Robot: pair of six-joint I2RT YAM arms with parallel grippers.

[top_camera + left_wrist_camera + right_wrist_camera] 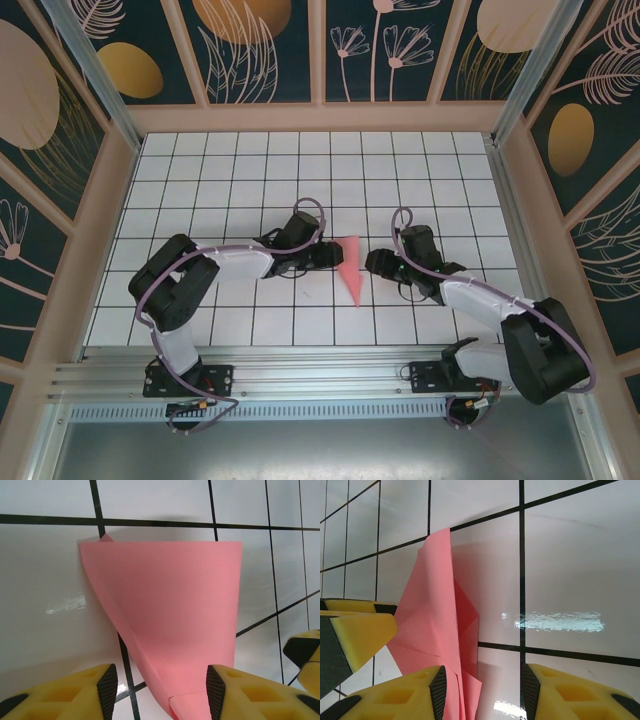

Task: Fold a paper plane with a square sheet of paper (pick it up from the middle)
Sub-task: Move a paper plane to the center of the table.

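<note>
The salmon-pink sheet of paper [350, 266] lies mid-table, folded into a slim tapering dart with its point toward the arms. My left gripper [330, 256] sits at its left side and my right gripper [372, 264] at its right. In the left wrist view the paper [170, 605] rises as a curved layer between the open jaws of the left gripper [161, 691]. Its edge lies against the right pad, and there is a gap to the left pad. In the right wrist view the creased layers [432, 610] stand beside the left pad of the open right gripper [482, 692].
The white gridded floor [300, 170] stretches behind the paper to the wooden-framed patterned walls [320, 117]. An aluminium rail [320, 375] carrying both arm bases runs along the near edge. The other gripper's yellow finger shows in each wrist view [305, 650] [350, 635].
</note>
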